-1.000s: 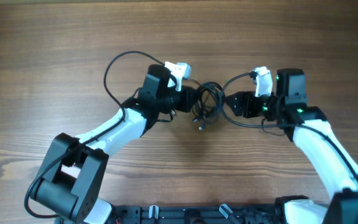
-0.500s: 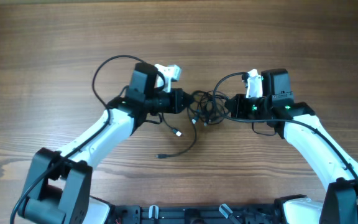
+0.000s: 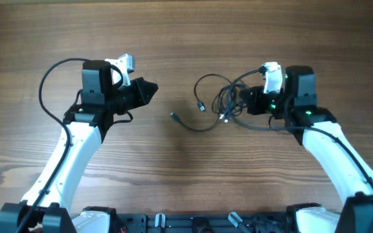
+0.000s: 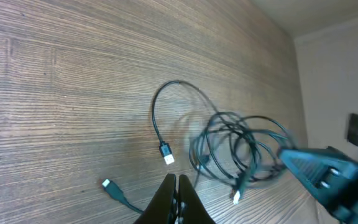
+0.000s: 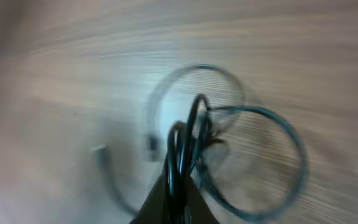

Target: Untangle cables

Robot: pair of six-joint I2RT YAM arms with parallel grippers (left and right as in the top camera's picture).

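Left end effector farther from cables

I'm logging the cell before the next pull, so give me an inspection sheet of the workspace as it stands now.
Surface: wooden table, plain wood grain.
Job's things: thin black cables bunched in loops at the right gripper; two plug ends trail out to the left on the wood.
Clutter: nothing seen.
Grippers: left gripper shut, holding nothing, apart from the bunch; right gripper shut on the thin black cables.
Cables: thicker arm cable loops off the left arm, away from the bunch.
Surroundings: black base frame along the near edge.
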